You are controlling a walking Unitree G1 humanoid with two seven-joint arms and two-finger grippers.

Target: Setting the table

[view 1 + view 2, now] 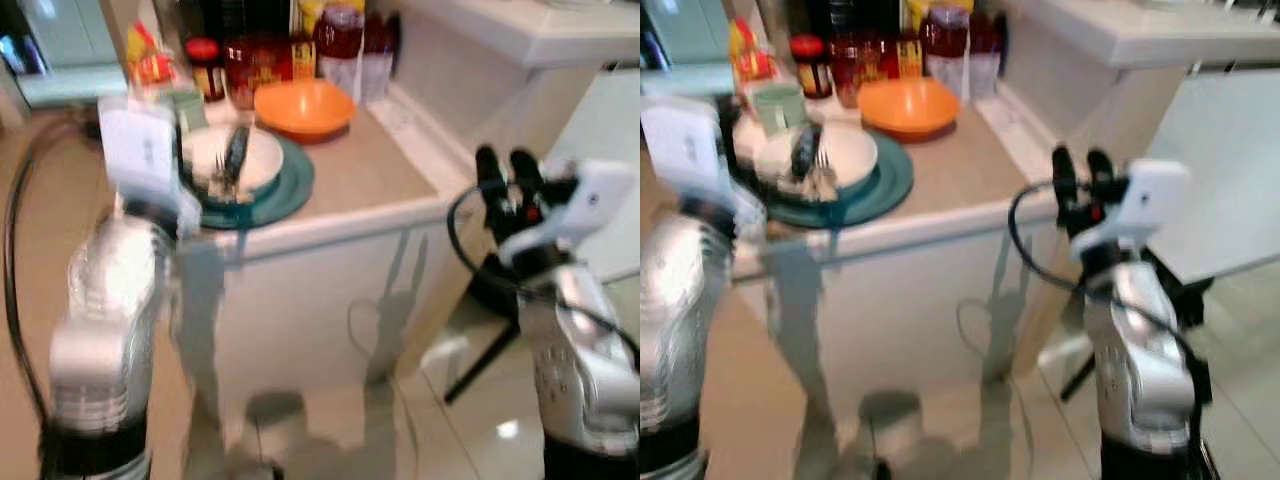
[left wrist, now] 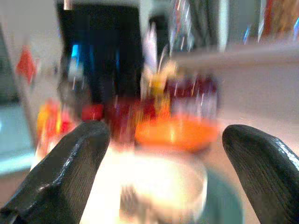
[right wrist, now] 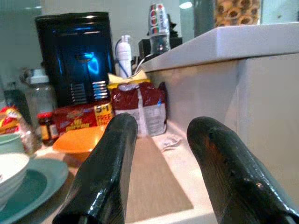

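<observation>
A white bowl (image 1: 262, 160) sits on a teal plate (image 1: 290, 190) near the front left of the beige counter (image 1: 370, 170), and a fork (image 1: 222, 185) rests in the bowl. Behind them stands an orange bowl (image 1: 305, 105). My left gripper (image 1: 210, 160) is raised off the bowl's near left side. It is open, its fingers (image 2: 70, 163) spread wide, holding nothing. My right gripper (image 1: 507, 170) is raised off the counter's right corner, pointing forward and slightly up. It is open, with nothing between its fingers (image 3: 107, 163).
Jars, red packets and bottles (image 1: 340, 40) crowd the back of the counter, beside a green mug (image 1: 780, 105) and a black appliance (image 3: 77, 56). A raised white ledge (image 1: 520, 40) runs along the right. A black stand (image 1: 490, 290) sits on the tiled floor below.
</observation>
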